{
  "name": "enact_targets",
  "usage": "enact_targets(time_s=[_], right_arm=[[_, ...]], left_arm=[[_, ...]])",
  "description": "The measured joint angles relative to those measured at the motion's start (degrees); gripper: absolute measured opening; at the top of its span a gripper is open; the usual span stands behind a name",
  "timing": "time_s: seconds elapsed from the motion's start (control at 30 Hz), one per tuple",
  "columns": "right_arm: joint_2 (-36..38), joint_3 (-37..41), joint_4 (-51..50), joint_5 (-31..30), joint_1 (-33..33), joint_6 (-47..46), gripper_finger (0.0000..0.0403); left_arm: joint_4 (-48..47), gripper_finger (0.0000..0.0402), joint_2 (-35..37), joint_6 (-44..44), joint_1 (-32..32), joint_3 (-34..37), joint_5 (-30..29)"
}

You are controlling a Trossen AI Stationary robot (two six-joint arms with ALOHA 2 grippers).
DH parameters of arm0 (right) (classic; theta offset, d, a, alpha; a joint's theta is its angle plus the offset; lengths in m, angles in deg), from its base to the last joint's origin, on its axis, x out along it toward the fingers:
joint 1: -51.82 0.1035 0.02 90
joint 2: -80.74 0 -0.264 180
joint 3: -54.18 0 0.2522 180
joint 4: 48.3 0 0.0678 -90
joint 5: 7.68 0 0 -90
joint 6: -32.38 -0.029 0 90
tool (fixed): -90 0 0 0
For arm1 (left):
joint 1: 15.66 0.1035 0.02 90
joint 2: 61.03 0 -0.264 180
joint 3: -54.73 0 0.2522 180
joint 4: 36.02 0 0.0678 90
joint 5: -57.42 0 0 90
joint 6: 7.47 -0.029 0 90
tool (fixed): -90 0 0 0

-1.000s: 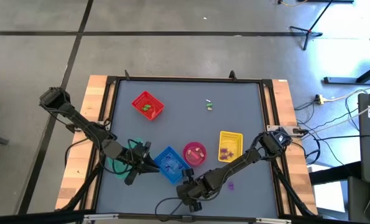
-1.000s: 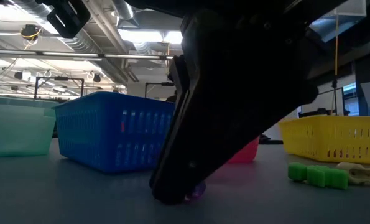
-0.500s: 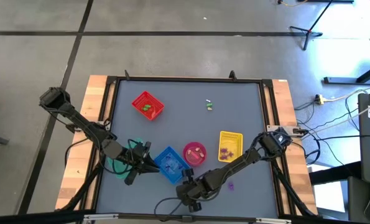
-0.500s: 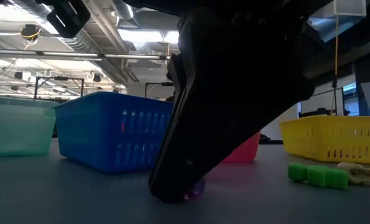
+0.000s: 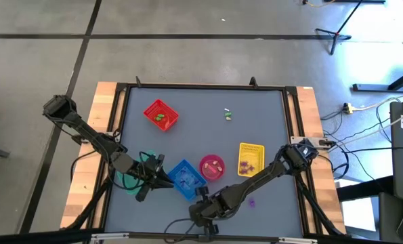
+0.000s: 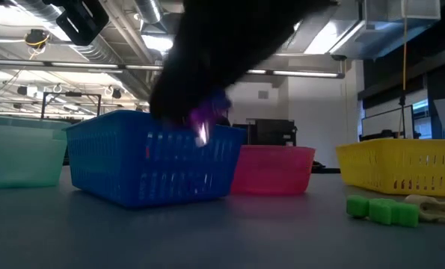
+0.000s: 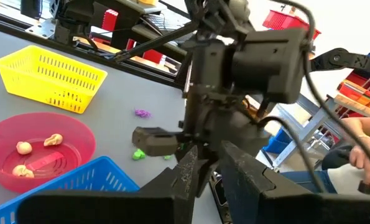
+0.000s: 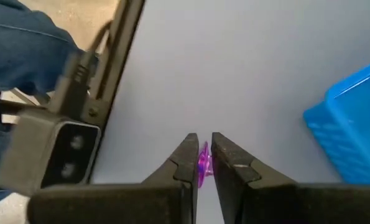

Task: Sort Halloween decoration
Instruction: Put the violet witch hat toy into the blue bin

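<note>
My right gripper (image 8: 202,152) is shut on a small purple trinket (image 8: 203,163) above the table's near edge, in front of the blue basket (image 5: 185,178); in the low view the trinket (image 6: 204,124) shows lifted under the blurred dark gripper. My left gripper (image 5: 157,179) waits between the teal basket (image 5: 125,179) and the blue basket, its fingers (image 7: 188,171) a little apart and empty. Another purple trinket (image 5: 251,201) lies on the table at the near right. A green trinket (image 6: 381,210) and a cream one (image 6: 431,208) lie on the table. My right gripper pinches the purple trinket (image 8: 204,168) between its two fingers, near their free ends. The fingers slant down toward the table's near edge. The trinket is lifted clear of the table.
A red basket (image 5: 160,115) with green trinkets stands far left. A pink bowl (image 5: 211,167) with cream trinkets and a yellow basket (image 5: 250,159) with purple ones stand at centre right. A green and cream pair (image 5: 227,114) lies far centre. The low camera's housing (image 8: 48,152) is near the right gripper.
My right gripper has gone up from the table surface, and a little toward the near left, with the purple trinket. The trinket lay on the table under the fingers and now hangs clear, level with the blue basket's rim.
</note>
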Motion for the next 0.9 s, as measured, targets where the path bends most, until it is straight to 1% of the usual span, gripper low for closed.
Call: enact_targets(time_s=[0.07, 0.27, 0.37, 0.5, 0.63, 0.9], right_arm=[[0.0, -1.8, -1.7, 0.0, -0.1, 0.3, 0.0038], [0.0, -7.5, -6.4, -0.2, -0.5, 4.9, 0.0038], [0.0, -10.5, -8.6, -2.3, -1.0, 7.3, 0.0038], [0.1, -13.4, -11.2, -7.0, -2.1, 10.8, 0.0038], [0.1, -13.9, -11.4, -10.2, -3.9, 13.7, 0.0039], [0.1, -13.9, -11.5, -10.2, -7.7, 16.7, 0.0039]], left_arm=[[0.0, 0.0056, 0.0, 0.0, 0.0, 0.0, 0.0], [0.0, 0.0056, 0.0, 0.0, 0.0, 0.0, 0.0], [0.0, 0.0056, 0.0, 0.0, 0.0, 0.0, 0.0], [0.0, 0.0056, 0.0, 0.0, 0.0, 0.0, 0.0], [0.0, 0.0056, 0.0, 0.0, 0.0, 0.0, 0.0], [0.0, 0.0056, 0.0, -0.1, 0.0, 0.0, 0.0]])
